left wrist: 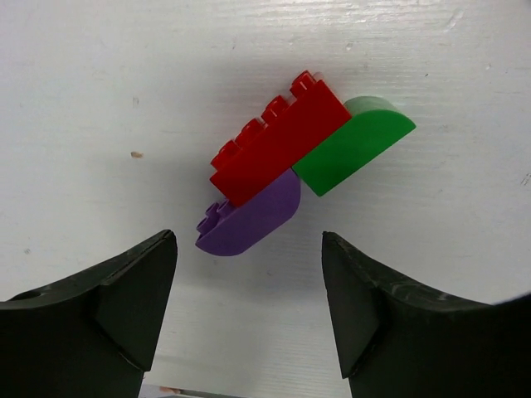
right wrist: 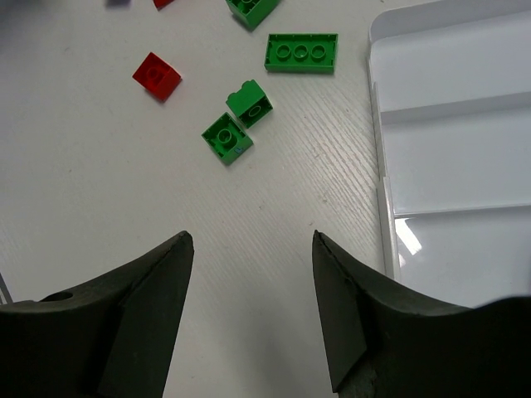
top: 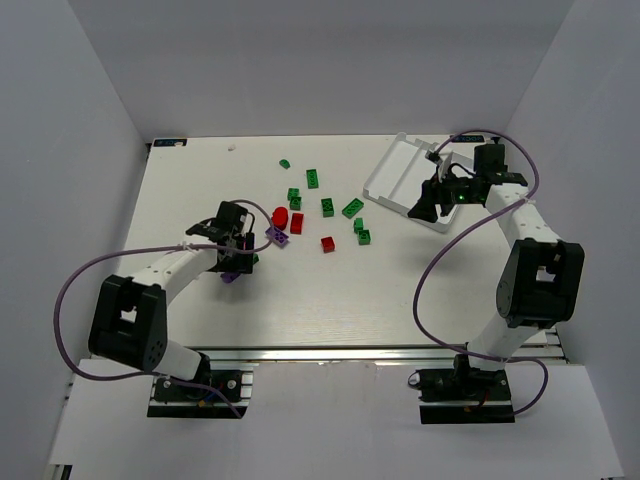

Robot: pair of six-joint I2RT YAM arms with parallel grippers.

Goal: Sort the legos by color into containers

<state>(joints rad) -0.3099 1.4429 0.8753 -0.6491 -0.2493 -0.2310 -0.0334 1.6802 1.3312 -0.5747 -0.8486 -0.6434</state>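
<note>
Top view: the white tray (top: 393,163) is being seen lying at an angle at the far right of the worktop (top: 190,180). It is being divided by thin walls into three long compartments. The legos are being recorded loose on the worktop, left of the tray. Green bricks (top: 327,206) are being found spread across the middle. A red round piece (top: 280,215) is being noted just beside a red block (top: 297,222), and a purple piece (top: 277,236) just in front of both.

Left wrist view: the left pincer (left wrist: 249,307) is being held low over the worktop, fingers apart, with nothing between them. Just ahead of the fingertips, three touching pieces are being seen. A red studded brick (left wrist: 278,137) is being flanked by a green rounded piece (left wrist: 357,149) at its right end and a purple rounded piece (left wrist: 253,217) along its near side.

Right wrist view: the right pincer (right wrist: 253,315) is being held above bare worktop, fingers apart and gripping nothing, beside the tray's edge. Ahead of it, a long green brick (right wrist: 301,52), two small green bricks (right wrist: 226,137) and a small red brick (right wrist: 157,75) are being seen well apart from the fingertips.
</note>
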